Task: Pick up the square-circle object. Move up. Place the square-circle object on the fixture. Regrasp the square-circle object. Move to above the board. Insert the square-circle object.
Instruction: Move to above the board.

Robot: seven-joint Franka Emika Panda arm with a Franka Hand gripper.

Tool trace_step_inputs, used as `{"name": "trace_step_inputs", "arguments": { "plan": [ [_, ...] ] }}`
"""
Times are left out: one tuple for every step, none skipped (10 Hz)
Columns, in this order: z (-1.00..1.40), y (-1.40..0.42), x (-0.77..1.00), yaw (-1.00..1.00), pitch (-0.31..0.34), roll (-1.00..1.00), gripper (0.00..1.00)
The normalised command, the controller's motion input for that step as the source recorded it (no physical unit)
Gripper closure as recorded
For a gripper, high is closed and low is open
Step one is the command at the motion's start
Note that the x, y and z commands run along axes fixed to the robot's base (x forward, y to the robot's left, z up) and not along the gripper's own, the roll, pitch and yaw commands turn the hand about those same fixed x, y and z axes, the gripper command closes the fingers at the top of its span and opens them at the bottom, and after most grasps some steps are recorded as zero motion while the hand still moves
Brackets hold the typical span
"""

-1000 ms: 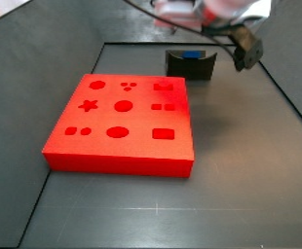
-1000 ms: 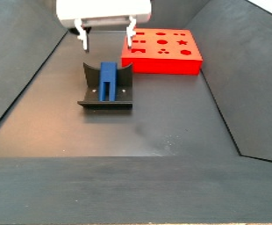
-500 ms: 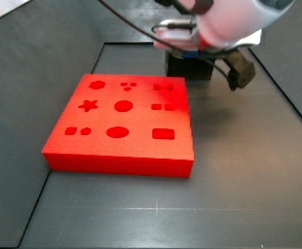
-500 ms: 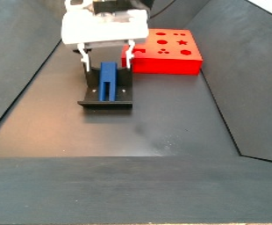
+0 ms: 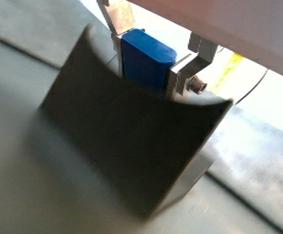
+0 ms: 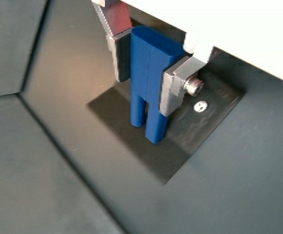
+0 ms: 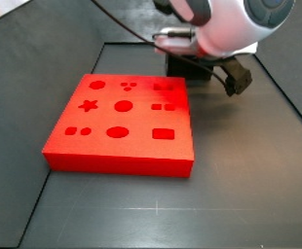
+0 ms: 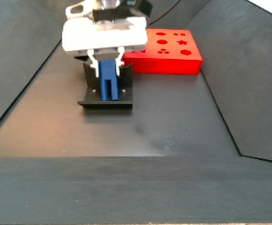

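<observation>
With the peg [image 6: 149, 87] resting in the fixture [image 8: 105, 95] beside the board [image 8: 164, 51], the hand [image 6: 145, 66] straddles it, fingers closing, so this looks like the regrasp: next, lift.

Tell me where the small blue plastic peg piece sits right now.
The blue peg piece rests on the dark fixture, between the gripper fingers, beside the red board.
</observation>
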Motion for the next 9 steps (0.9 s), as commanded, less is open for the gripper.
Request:
{"name": "trace_step_inputs", "arguments": {
  "plan": [
    [1.0,0.14,-0.06,-0.2,0.147,0.13,1.0],
    [1.0,0.14,-0.06,-0.14,0.157,0.08,1.0],
    [1.0,0.13,-0.06,-0.08,0.167,0.04,1.0],
    [1.0,0.13,-0.06,-0.05,0.174,0.03,1.0],
    [1.0,0.12,-0.06,0.03,0.178,-0.02,1.0],
    [1.0,0.11,-0.06,0.07,0.174,-0.04,1.0],
    [1.0,0.11,-0.06,0.09,0.157,-0.05,1.0],
    [1.0,0.1,-0.05,0.12,0.13,-0.06,1.0],
    [1.0,0.09,-0.05,0.13,0.105,-0.06,1.0]
  ]
}}
